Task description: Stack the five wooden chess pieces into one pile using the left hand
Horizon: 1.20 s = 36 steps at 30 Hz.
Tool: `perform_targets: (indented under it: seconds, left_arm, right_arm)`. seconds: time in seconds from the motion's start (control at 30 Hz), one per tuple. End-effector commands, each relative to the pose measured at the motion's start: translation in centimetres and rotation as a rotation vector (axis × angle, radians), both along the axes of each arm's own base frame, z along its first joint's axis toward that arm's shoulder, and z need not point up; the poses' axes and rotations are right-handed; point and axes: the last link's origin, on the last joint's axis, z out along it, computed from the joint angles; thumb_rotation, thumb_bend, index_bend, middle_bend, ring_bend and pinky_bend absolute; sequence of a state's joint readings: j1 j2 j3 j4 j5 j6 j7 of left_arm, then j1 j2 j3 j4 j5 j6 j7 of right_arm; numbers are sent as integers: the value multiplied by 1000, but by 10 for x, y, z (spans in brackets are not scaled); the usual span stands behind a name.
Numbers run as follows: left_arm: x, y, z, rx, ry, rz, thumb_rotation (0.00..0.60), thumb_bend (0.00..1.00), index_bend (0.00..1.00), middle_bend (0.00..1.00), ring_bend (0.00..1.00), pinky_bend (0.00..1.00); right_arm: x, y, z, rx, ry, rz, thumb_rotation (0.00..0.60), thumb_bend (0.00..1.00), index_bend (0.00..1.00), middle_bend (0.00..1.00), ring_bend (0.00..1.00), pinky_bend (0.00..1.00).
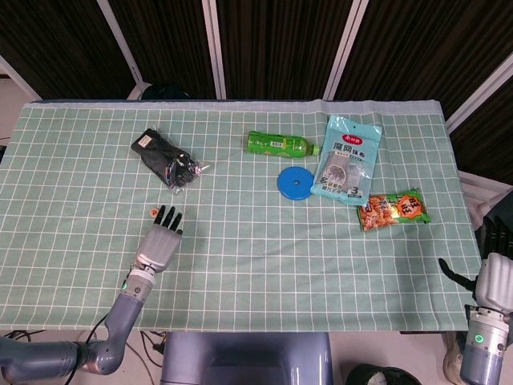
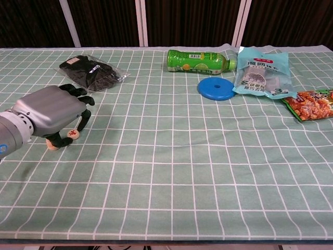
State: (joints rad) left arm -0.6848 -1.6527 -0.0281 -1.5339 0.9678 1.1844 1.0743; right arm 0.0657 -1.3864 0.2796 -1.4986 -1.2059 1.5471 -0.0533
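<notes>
My left hand [image 2: 49, 112] [image 1: 159, 245] hovers palm-down over the table's near left part. Its fingers pinch a small round wooden chess piece [image 2: 73, 134] with a red character, just above the cloth. Under the palm a second wooden piece [image 2: 52, 146] rests on the cloth, mostly hidden; I cannot tell whether it is a pile. In the head view only a small orange speck of a chess piece [image 1: 152, 212] shows beside the fingertips. My right hand [image 1: 495, 277] hangs past the table's right edge, fingers apart and holding nothing.
A black packet [image 2: 91, 72] lies just beyond the left hand. Further right are a green bottle [image 2: 196, 60] on its side, a blue disc [image 2: 216, 88], a pale blue packet of cleaning cloths and an orange snack bag [image 2: 310, 104]. Green checked cloth [image 2: 171, 166] covers the table.
</notes>
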Motion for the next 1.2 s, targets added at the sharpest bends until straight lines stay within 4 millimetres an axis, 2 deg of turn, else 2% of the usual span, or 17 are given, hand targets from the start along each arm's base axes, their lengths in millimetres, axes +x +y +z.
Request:
perform_targets:
  seconds: [0.03,0.43,0.67,0.93,1.2]
  left_arm:
    - [2,0,0,1,-6,-5,600,323,534,121,0,66]
    - [19,-3,1,-4,-27,-40,600,323,535,121,0,66]
    - [28,-5,9,5,-48,-52,600,323,536,122,0,66]
    - [24,-6,24,20,-58,-44,600,323,537,122,0,66]
    - [11,-11,42,25,-66,-25,600,323,537,123,0,66]
  right_arm:
    - [0,0,1,-4,0,-1,600,247,64,1,21,0]
    - [0,0,2,-7,-4,-3,600,246,65,1,21,0]
    - [-1,0,1,-6,-6,-4,600,247,64,2,21,0]
    - [0,0,1,-8,-3,-5,600,247,64,2,21,0]
    - [0,1,-1,-4,0,-3,600,247,64,2,21,0]
